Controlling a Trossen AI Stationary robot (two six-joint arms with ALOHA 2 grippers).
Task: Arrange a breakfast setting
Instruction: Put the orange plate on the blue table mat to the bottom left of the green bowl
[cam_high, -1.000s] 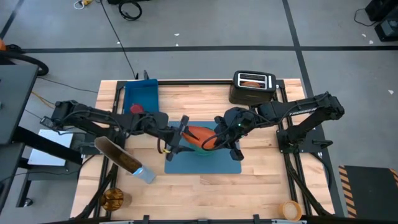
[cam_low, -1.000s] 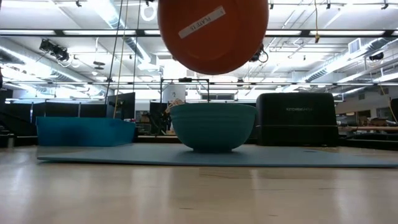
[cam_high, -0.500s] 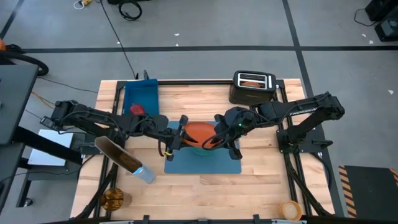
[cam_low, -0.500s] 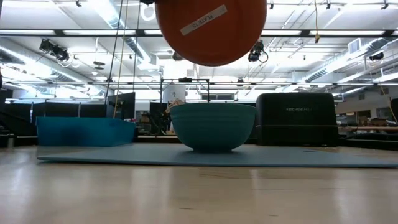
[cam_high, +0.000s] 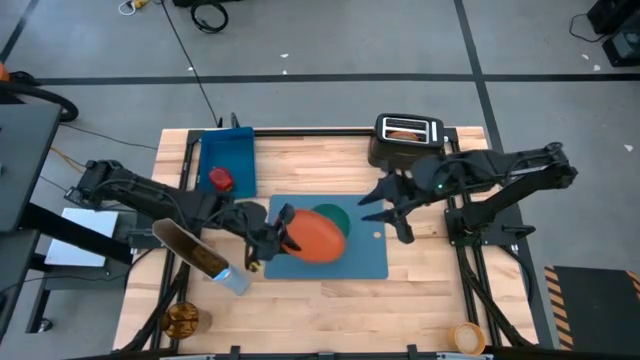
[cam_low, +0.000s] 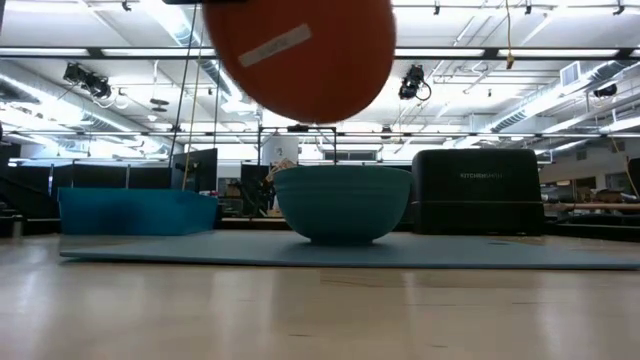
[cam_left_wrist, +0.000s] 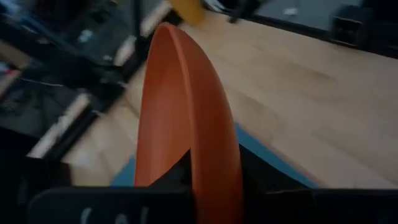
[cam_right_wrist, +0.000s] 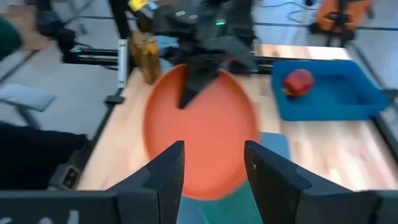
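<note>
The round orange plate (cam_high: 316, 237) hangs tilted above the flat blue placemat (cam_high: 352, 262), held by my left gripper (cam_high: 272, 238), which is shut on its left edge. In the low view the plate (cam_low: 300, 55) is clear above the teal bowl (cam_low: 342, 203). The bowl (cam_high: 337, 212) rests on the mat by its base and is half hidden under the plate. My right gripper (cam_high: 384, 215) is open and empty, right of the plate. Its wrist view looks at the plate (cam_right_wrist: 202, 137) between its own fingers. The red apple (cam_high: 220, 179) lies in the blue bin (cam_high: 228, 152). My left gripper pinches the plate's rim (cam_left_wrist: 208, 158) between its two fingers, one finger on each face. The fingers come at a downward slant from the table's left. The plate is lifted clear, tilted, over the mat and the bowl.
A black toaster (cam_high: 408, 141) holding bread stands at the far right of the table. A brown bag (cam_high: 190, 248) and a bluish packet (cam_high: 232, 280) lie near the left front. A round brown item (cam_high: 183, 318) and an orange cup (cam_high: 468, 338) sit by the near edge.
My right gripper has let go of the plate and drawn back toward the table's right edge. My left gripper has carried the plate toward the table's left and near edge, still lifted and tilted, so part of the bowl now shows.
</note>
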